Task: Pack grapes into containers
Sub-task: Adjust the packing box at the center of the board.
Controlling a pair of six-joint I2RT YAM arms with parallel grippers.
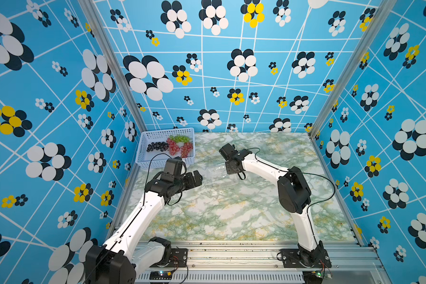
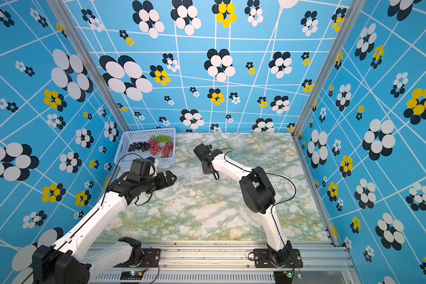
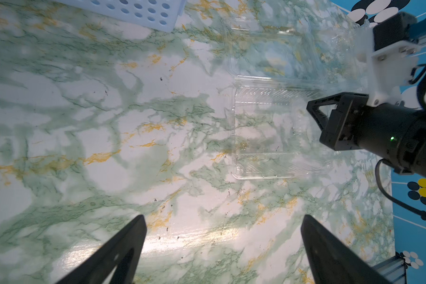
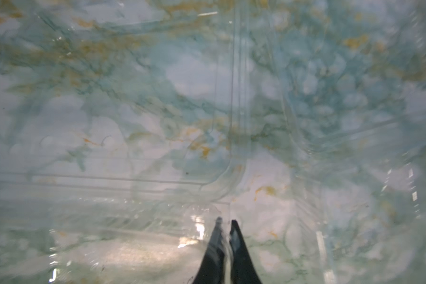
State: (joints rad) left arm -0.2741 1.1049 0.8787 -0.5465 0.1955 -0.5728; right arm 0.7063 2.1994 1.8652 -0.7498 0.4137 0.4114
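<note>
The grapes lie in the pale blue basket [image 1: 141,150] at the back left: a dark bunch [image 1: 157,146], two red bunches [image 1: 173,146] and a green bunch [image 1: 180,139]. A clear clamshell container [image 1: 218,173] lies open on the marble table, seen in the left wrist view as a tray [image 3: 268,137] with its lid [image 3: 276,54] beside it. My right gripper [image 4: 225,221] is shut on the container's thin edge. My left gripper [image 3: 223,218] hangs open over bare table, just left of the container and in front of the basket; nothing is between its fingers.
The basket [image 2: 123,150] stands in the back left corner against the patterned walls. Both arm bases sit on the metal rail along the table's front edge. A cable loops from each wrist.
</note>
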